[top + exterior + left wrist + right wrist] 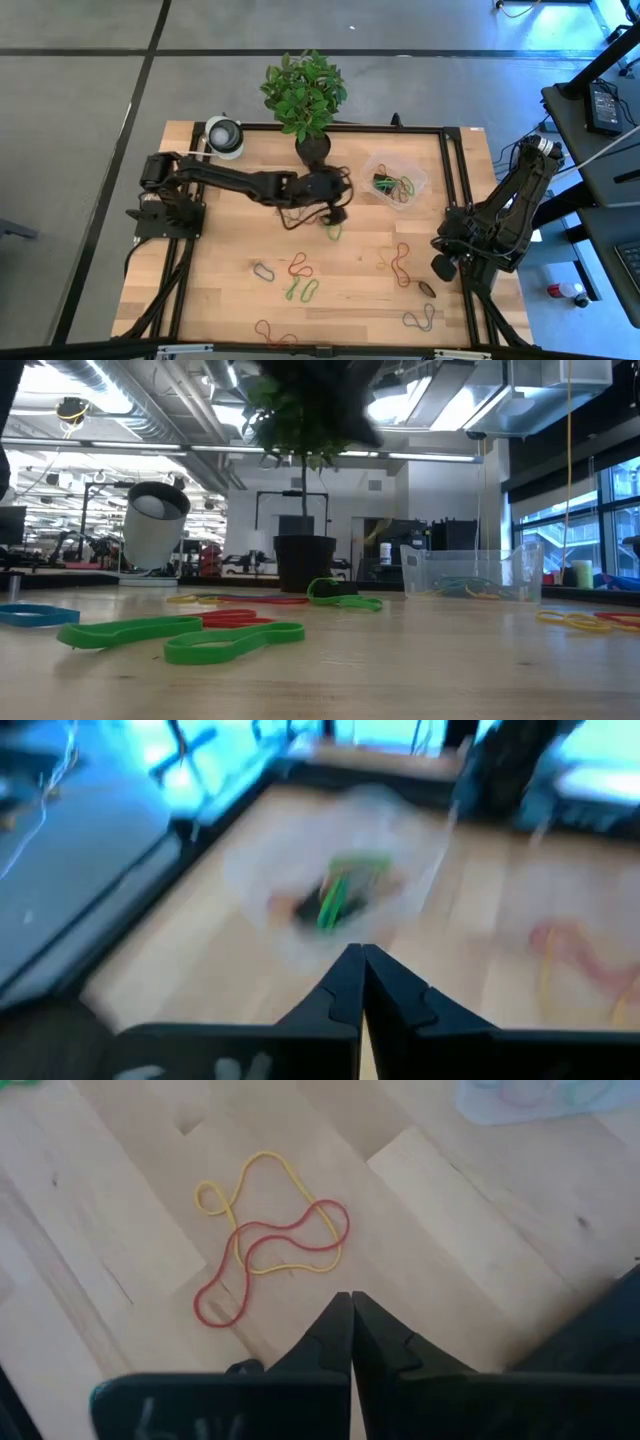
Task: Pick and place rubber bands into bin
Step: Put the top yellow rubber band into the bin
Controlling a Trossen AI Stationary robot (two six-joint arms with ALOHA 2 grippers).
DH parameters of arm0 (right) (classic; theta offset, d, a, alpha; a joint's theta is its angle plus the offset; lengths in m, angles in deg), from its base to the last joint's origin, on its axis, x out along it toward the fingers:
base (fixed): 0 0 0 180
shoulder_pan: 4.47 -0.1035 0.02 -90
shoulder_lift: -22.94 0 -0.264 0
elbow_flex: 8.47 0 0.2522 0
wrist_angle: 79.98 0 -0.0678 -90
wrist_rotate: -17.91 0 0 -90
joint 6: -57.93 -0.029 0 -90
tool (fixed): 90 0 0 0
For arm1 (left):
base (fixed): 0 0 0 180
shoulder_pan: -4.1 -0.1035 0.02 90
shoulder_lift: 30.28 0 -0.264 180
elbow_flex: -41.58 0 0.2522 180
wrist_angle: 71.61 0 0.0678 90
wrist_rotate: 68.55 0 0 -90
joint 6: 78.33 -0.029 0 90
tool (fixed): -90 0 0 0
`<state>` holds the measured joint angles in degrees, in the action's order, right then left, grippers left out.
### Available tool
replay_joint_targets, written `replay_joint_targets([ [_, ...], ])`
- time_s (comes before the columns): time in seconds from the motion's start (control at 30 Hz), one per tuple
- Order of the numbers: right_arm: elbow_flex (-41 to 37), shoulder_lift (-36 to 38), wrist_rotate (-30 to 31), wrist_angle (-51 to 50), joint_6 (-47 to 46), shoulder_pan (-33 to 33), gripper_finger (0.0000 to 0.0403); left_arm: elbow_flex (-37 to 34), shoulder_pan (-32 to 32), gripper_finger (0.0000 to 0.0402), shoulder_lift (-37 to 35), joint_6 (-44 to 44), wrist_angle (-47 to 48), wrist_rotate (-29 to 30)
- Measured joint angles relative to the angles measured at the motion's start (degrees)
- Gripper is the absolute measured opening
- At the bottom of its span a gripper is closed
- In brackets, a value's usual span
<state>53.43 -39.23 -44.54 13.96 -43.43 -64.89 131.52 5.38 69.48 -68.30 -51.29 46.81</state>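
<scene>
The left pincer [337,213] is closed mid-bench beside the bin [396,180]; whether it grips a rubber band is unclear. The right pincer [351,1312] is closed, empty. Rubber bands [300,278] lie scattered.

Bright, even ceiling light; glare off the lamps beyond the table [230,260]. The left wrist view is smeared with blur, the bin [340,890] hazy; in the low view the left pincer looms dark and soft.
</scene>
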Motion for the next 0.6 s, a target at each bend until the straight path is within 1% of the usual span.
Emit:
replay_joint_targets([
  [0.1, 0.0, 0.0, 0.0, 0.0, 1.3, 0.0, 0.0004, 8.1, -0.4, 0.0001, 4.9, -2.8, -0.7, 0.3],
  [0.33, 0.0, 0.0, 0.0, -0.1, 1.4, 0.0, 0.0004, 25.6, -3.0, 0.0001, 18.8, -7.7, -0.7, 0.4],
  [0.43, 0.0, 0.0, 0.0, 0.0, 1.4, 0.0, 0.0004, 30.6, -4.6, 0.0001, 24.2, -8.7, -0.3, 0.4],
  [0.6, 0.0, 0.0, 0.0, 0.0, 1.4, 0.0, 0.0004, 34.2, -6.9, 0.0001, 30.6, -7.1, -0.2, -0.4],
])
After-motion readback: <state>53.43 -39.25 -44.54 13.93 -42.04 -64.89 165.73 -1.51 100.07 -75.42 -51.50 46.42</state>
